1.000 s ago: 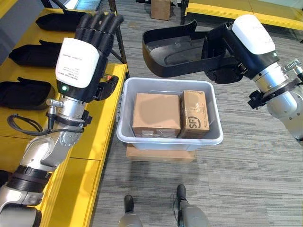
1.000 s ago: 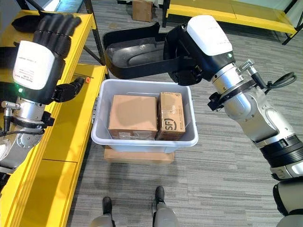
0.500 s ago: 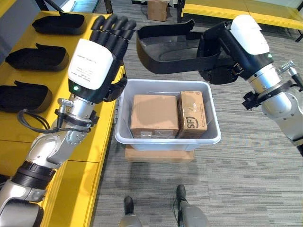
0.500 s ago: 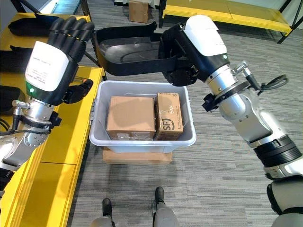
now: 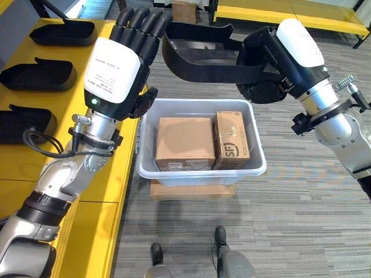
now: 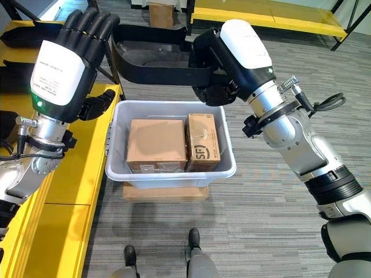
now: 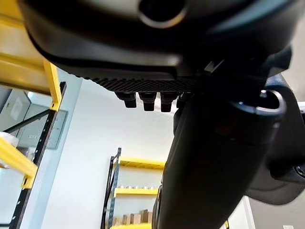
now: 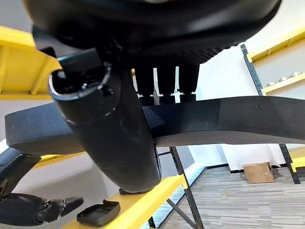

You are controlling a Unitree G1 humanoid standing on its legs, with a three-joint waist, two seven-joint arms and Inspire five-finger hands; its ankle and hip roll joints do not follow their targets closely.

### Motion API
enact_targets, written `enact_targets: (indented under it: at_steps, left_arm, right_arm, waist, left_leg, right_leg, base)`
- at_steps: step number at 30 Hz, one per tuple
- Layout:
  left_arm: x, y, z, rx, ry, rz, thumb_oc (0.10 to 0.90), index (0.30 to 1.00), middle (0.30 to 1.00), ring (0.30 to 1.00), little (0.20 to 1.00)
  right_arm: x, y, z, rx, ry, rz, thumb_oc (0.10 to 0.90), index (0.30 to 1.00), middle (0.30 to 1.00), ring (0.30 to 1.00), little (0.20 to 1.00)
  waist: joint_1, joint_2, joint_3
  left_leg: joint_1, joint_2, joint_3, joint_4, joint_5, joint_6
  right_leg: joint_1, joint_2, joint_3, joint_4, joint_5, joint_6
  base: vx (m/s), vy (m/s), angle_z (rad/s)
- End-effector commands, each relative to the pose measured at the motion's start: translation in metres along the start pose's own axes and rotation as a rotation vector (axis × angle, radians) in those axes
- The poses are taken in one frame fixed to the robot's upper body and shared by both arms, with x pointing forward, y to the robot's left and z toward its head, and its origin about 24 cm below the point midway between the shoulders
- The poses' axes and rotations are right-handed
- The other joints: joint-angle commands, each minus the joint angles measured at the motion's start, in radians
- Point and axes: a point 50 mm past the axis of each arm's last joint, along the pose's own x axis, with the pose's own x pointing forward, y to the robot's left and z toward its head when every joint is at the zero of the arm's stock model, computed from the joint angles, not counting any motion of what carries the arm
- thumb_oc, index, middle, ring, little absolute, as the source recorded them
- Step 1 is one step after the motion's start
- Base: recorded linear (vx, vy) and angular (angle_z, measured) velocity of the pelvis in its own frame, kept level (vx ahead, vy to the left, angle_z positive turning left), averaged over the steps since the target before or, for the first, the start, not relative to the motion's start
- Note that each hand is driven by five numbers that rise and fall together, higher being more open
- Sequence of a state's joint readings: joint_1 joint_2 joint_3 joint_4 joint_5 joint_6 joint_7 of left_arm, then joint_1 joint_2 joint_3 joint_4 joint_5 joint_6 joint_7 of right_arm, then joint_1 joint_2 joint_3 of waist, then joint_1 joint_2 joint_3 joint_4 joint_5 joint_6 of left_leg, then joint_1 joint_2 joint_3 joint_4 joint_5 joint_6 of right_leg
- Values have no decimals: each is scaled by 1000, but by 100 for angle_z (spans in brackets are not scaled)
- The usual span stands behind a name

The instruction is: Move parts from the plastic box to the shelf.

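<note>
Being carried high above the box (image 5: 200, 169): a long, shallow black part (image 5: 197, 57), tray-like with a raised rim, one end clamped in the right hand (image 5: 272, 63), thumb and fingers (image 8: 166, 81) curling round its edge. Hiding that end behind the hand; far end sitting just beside the left hand (image 5: 119, 69). Reaching up with fingers straight and together, gripping nothing, near the shelf's (image 5: 35, 174) right edge. Lying along the shelf's left edge: three similar parts (image 5: 37, 72), partly cut off. Sitting side by side in the box: two cartons (image 5: 185, 142).
</note>
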State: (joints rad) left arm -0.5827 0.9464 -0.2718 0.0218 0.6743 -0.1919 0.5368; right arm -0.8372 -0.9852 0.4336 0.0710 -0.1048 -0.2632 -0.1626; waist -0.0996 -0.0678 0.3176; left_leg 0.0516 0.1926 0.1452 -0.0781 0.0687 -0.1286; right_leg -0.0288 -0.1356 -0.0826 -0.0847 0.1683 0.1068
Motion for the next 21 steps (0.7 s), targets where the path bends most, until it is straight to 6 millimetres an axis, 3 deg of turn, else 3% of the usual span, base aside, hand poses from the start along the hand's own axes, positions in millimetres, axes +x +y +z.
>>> enact_targets:
  at_steps: [1,12,21]
  left_arm:
    - [3,-12,7,-8,-20,30,900,1000,1000,1000,1000]
    - [-1,-7,-3,9,55,84,900,1000,1000,1000,1000]
    - [3,-1,3,-21,64,150,900,1000,1000,1000,1000]
  right_arm:
    - [18,-15,30,135,-161,-171,400,300,300,300,300]
    - [13,-12,29,138,-155,-168,400,300,300,300,300]
    - [11,-13,29,154,-151,-185,400,300,300,300,300]
  waist:
    - [-3,1,-316]
    - [-12,4,-317]
    - [-16,-2,-316]
  left_leg:
    - [68,80,30,-9,-49,-41]
    - [74,78,43,-9,-52,-39]
    - [76,80,46,-9,-55,-37]
  right_leg:
    - [57,-55,47,61,-161,98]
    - [53,-54,59,57,-159,96]
    - [52,-51,64,55,-159,96]
  base:
    - [7,9,-10]
    - [2,3,-5]
    - [0,0,0]
